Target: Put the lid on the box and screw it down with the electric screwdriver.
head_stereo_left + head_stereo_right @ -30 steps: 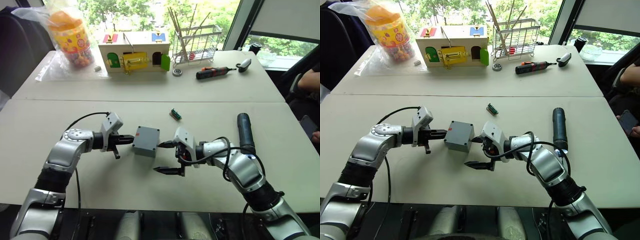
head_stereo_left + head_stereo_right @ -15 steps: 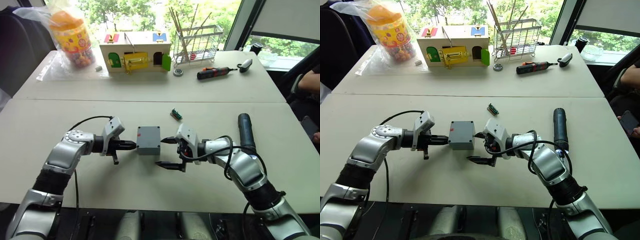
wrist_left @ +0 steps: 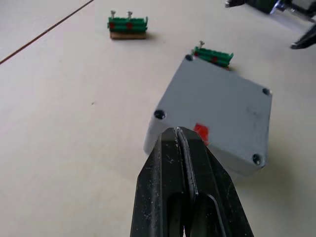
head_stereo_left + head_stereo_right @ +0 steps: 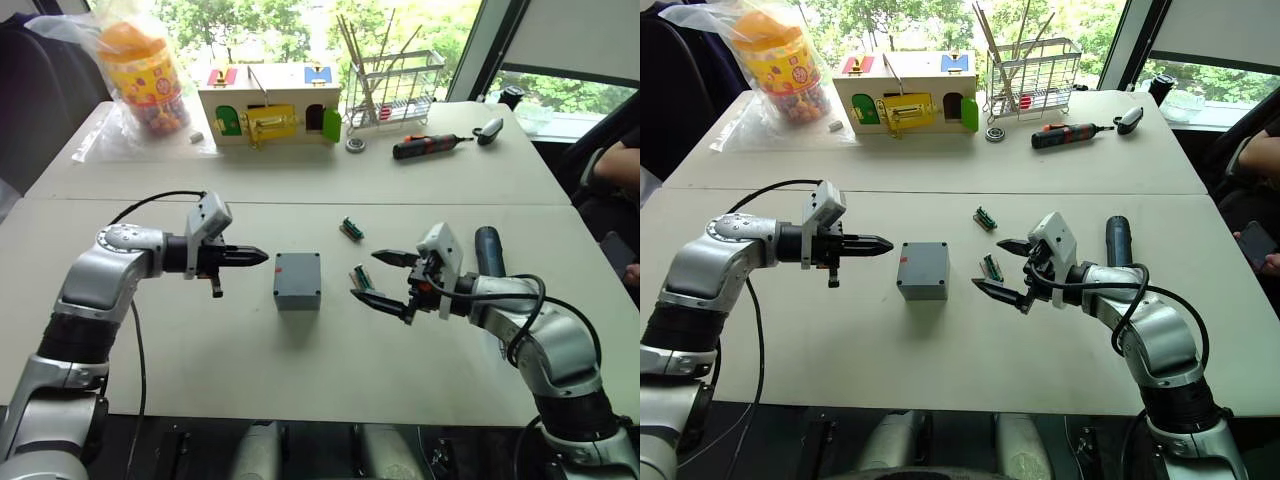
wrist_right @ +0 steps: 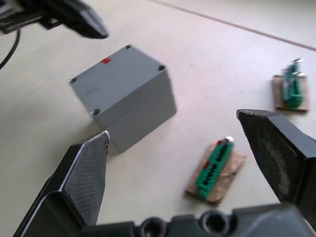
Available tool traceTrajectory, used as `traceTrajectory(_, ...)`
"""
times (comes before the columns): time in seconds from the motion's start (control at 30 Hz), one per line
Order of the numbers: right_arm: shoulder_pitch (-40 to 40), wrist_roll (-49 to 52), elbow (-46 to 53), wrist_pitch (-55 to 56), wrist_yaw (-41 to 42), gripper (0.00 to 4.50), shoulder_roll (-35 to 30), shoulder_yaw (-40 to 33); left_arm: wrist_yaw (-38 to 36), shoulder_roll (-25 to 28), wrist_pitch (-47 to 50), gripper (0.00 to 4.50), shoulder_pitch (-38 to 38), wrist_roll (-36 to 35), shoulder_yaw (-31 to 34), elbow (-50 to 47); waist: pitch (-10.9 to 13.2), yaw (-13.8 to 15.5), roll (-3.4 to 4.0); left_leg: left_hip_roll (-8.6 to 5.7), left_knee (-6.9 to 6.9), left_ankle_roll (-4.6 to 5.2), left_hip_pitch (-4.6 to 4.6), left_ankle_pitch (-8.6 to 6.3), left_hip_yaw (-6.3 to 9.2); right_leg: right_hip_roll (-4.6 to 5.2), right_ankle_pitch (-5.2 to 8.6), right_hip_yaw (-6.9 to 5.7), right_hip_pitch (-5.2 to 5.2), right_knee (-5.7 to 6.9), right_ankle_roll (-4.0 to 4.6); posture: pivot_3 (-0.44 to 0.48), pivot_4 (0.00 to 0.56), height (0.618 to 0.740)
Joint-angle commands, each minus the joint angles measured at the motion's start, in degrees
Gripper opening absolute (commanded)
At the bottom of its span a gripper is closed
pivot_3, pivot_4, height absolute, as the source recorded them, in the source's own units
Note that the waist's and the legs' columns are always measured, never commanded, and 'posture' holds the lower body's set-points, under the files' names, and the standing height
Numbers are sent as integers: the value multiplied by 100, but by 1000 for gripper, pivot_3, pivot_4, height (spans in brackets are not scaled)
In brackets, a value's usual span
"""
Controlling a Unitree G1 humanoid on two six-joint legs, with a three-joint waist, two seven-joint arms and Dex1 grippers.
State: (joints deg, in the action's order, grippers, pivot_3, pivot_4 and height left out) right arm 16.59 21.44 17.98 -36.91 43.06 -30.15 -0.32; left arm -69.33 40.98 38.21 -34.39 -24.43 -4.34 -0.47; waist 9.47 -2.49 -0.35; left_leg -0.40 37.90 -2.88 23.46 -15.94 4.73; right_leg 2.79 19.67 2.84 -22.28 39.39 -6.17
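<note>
Box (image 4: 297, 279) sits lidded on desk (image 4: 180, 350), green connector (image 4: 361, 277) beside; left tool (image 4: 262, 257) pinched empty, right tool (image 4: 377, 277) spread wide, empty.

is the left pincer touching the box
Apart. The left eye view shows bare table between the shut left pincer and the box.

Both grippers have drawn back from the box (image 4: 297, 281). The left gripper (image 4: 255, 257) now hovers apart from it, fingers together. The right gripper (image 4: 372, 277) has swung away, fingers spread.
</note>
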Motion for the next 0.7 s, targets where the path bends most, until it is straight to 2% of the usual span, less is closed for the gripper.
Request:
traceTrajectory(0.03, 83, -256, -470, 539, -223, 4001, 145, 29, -100, 3, 8, 0, 21, -12, -263, -383, 0, -7, 2, 0, -1, 0, 0, 0, -1, 0, 0, 1, -1, -1, 0, 0, 150, 740)
traceTrajectory(0.13, 99, -337, -742, 746, -249, 3055, 287, 162, -64, -62, 10, 0, 87, -4, -390, -444, 0, -15, 1, 2, -4, 0, 0, 0, -4, -5, 0, 3, -4, -1, 0, 0, 150, 740)
traceTrajectory(0.2, 105, -373, -854, 833, -260, 2207, 354, 228, -22, -90, -3, 0, 99, 0, -424, -443, 0, -7, 1, 4, -3, 0, 0, 0, -3, -6, 0, 3, -4, -1, 0, 0, 150, 740)
traceTrajectory(0.7, 170, -607, -1202, 1095, -338, 2207, 515, 553, 143, -90, 11, 0, 299, -3, -516, -669, 0, -3, 1, 3, 0, 0, -1, 0, -3, -3, 0, 3, -2, 0, 0, 0, 150, 740)
